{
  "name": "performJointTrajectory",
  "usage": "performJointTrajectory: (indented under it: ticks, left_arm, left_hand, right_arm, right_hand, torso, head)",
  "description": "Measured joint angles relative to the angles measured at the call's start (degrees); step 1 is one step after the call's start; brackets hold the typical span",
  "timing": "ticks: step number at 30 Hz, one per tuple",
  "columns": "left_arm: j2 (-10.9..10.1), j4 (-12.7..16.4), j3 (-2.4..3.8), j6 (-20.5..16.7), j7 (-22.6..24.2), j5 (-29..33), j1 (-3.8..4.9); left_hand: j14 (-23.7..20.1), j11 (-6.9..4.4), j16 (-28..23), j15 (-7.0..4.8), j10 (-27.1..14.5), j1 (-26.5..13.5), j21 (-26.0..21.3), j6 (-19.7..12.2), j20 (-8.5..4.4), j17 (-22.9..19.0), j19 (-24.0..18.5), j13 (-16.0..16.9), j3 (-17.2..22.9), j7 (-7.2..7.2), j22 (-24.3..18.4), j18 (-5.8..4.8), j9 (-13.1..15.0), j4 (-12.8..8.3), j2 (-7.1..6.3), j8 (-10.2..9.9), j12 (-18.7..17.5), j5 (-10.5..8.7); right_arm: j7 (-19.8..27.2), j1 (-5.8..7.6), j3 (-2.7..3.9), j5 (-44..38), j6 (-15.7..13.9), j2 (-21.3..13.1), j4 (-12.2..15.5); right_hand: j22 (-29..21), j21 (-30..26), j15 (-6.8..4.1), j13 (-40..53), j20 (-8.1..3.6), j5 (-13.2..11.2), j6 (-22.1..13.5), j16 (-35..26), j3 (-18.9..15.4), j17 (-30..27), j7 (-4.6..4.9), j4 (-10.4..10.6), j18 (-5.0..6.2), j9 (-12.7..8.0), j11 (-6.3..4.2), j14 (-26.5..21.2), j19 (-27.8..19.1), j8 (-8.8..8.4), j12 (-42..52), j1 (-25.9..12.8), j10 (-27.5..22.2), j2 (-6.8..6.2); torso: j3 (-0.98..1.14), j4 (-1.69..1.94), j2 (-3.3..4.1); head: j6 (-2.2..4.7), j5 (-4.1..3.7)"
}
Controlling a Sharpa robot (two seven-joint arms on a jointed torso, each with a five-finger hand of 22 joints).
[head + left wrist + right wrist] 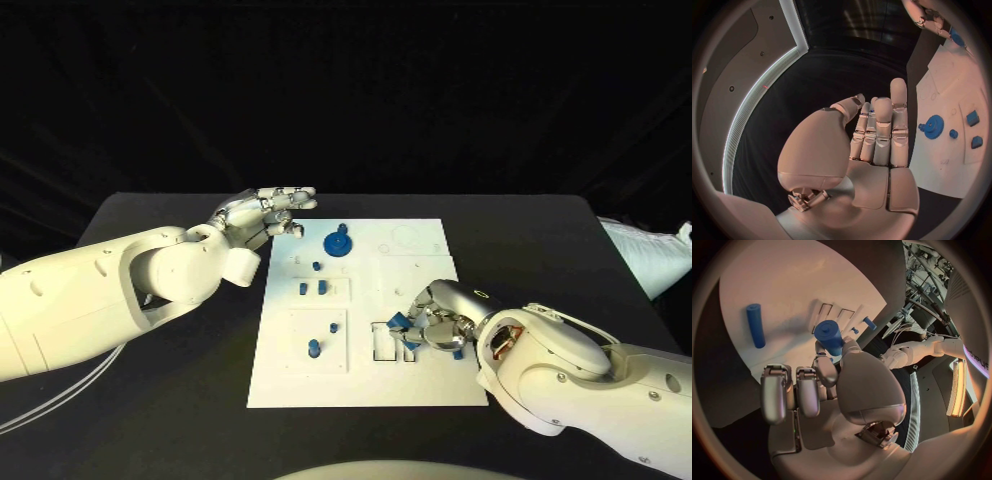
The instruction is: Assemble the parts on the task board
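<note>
Nearest the head camera, at the lower right of the frame, the right hand [437, 318] is hovering over the lower right part of the white task board [281, 385] and grasping a blue cylinder [829, 336]; in the right wrist view the piece is sitting pinched between the thumb and a finger, while the other fingers [774, 392] are curling downward beside it. A longer blue rod [754, 325] is standing upright on the board, well apart from the held piece, and a small blue peg [869, 323] is showing beyond the slotted recesses.

At the upper left of the head view, the left hand [265, 214] is hanging over the black tabletop [173, 400] just beside the board's upper left corner. In the left wrist view its fingers [882, 130] are standing straight and close together with nothing between them and the thumb, so the hand is released.

On the board, a blue gear [338, 243] is resting near the upper middle, close to the left hand. Below it, small blue blocks [313, 289] are sitting in a recessed panel, and a blue round peg [313, 348] is standing upright in the lower left panel. More blue parts are clustering under the right hand, partly hidden by it.
</note>
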Motion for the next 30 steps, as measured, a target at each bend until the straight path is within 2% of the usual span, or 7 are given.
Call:
performJointTrajectory:
  ticks: [11,13,18,20,25,27,30]
  left_arm:
    - [0.0,0.1,0.0,0.0,0.0,0.0,0.0]
    - [-0.1,0.1,0.0,0.0,0.0,0.0,0.0]
    - [-0.1,0.2,0.0,0.0,0.0,0.0,0.0]
    - [-0.1,0.2,0.0,0.0,0.0,0.0,0.0]
    - [-0.1,0.2,0.0,0.0,0.0,0.0,0.0]
    - [-0.1,0.2,0.0,0.0,0.0,0.0,0.0]
    - [-0.1,0.2,0.0,0.0,0.0,0.0,0.0]
  left_hand:
    - [0.0,0.0,0.0,0.0,0.0,0.0,0.0,0.0,0.0,0.0,0.0,0.0,0.0,0.0,0.0,0.0,0.0,0.0,0.0,0.0,0.0,0.0]
    - [0.0,0.0,0.0,0.0,0.0,0.0,0.0,0.0,0.0,0.0,0.0,0.0,0.0,0.0,0.0,0.0,0.0,0.0,0.0,0.0,0.0,0.0]
    - [0.0,0.0,0.0,0.0,0.0,0.0,0.0,0.0,0.0,0.0,0.0,0.0,0.0,0.0,0.0,0.0,0.0,0.0,0.0,0.0,0.0,0.0]
    - [0.0,0.0,0.0,0.0,0.0,0.0,0.0,0.0,0.0,0.0,0.0,0.0,0.0,0.0,0.0,0.0,0.0,0.0,0.0,0.0,0.0,0.0]
    - [0.0,0.0,0.0,0.0,0.0,0.0,0.0,0.0,0.0,0.0,0.0,0.0,0.0,0.0,0.0,0.0,0.0,0.0,0.0,0.0,0.0,0.0]
    - [0.0,0.0,0.0,0.0,0.0,0.0,0.0,0.0,0.0,0.0,0.0,0.0,0.0,0.0,0.0,0.0,0.0,0.0,0.0,0.0,0.0,0.0]
    - [0.0,0.0,0.0,0.0,0.0,0.0,0.0,0.0,0.0,0.0,0.0,0.0,0.0,0.0,0.0,0.0,0.0,0.0,0.0,0.0,0.0,0.0]
  right_arm:
    - [-0.4,-0.13,-0.04,1.4,2.5,2.0,-1.1]
    - [-0.4,-0.13,-0.03,1.4,2.9,2.2,-1.2]
    - [-0.6,-0.12,-0.03,1.0,3.7,2.6,-1.4]
    - [-0.7,-0.12,-0.05,0.8,4.0,2.7,-1.6]
    - [-0.9,-0.14,-0.08,0.1,4.5,3.0,-1.7]
    - [-1.0,-0.14,-0.08,-0.3,4.6,3.1,-1.8]
    - [-1.0,-0.14,-0.08,-0.9,4.7,3.2,-1.8]
  right_hand:
    - [0.0,0.0,-0.54,3.7,-0.42,0.7,0.2,0.0,-0.3,0.0,0.22,0.2,0.01,0.0,-0.2,0.3,0.0,0.35,0.2,-3.4,-0.2,1.9]
    - [0.0,0.0,-0.57,3.8,-0.42,1.7,0.4,0.0,-0.7,0.0,0.31,0.3,0.01,4.2,-0.21,0.3,0.0,0.57,1.2,-4.3,-0.2,1.43]
    - [0.0,0.0,-0.66,6.2,-0.42,2.0,1.6,0.0,-1.9,0.0,-0.12,0.2,0.01,5.9,-0.74,0.4,0.0,1.07,8.2,-6.2,0.0,1.01]
    - [0.0,0.0,-1.28,9.9,-0.73,0.8,3.2,0.0,-2.7,0.0,-1.39,0.3,0.01,6.1,-2.31,0.4,-0.1,1.08,9.7,-7.3,1.6,0.69]
    - [0.0,0.0,-1.53,10.2,-0.82,-6.9,5.7,0.0,-5.9,0.0,-3.69,0.2,0.01,7.4,-2.84,-0.2,0.0,0.9,8.7,-10.7,2.3,0.29]
    - [0.0,-0.2,-1.5,10.2,-0.82,-9.3,5.9,0.0,-7.1,0.0,-4.19,0.2,0.01,7.8,-2.66,-0.1,0.0,0.86,8.5,-11.3,2.0,-0.05]
    - [0.0,-0.2,-1.3,10.2,-0.82,-11.1,5.6,0.0,-8.1,0.0,-3.97,0.3,0.01,8.1,-2.75,0.1,0.0,0.86,8.2,-12.1,2.0,-0.29]
  torso:
    - [0.03,-0.05,-0.01]
    - [0.03,-0.06,-0.01]
    - [0.04,-0.08,-0.01]
    - [0.06,-0.09,-0.01]
    - [0.07,-0.1,-0.01]
    - [0.07,-0.1,0.0]
    - [0.07,-0.1,0.0]
  head:
    - [-0.13,0.07]
    - [-0.17,0.09]
    - [-0.23,0.14]
    - [-0.24,0.14]
    - [-0.29,0.16]
    - [-0.3,0.16]
    - [-0.31,0.18]
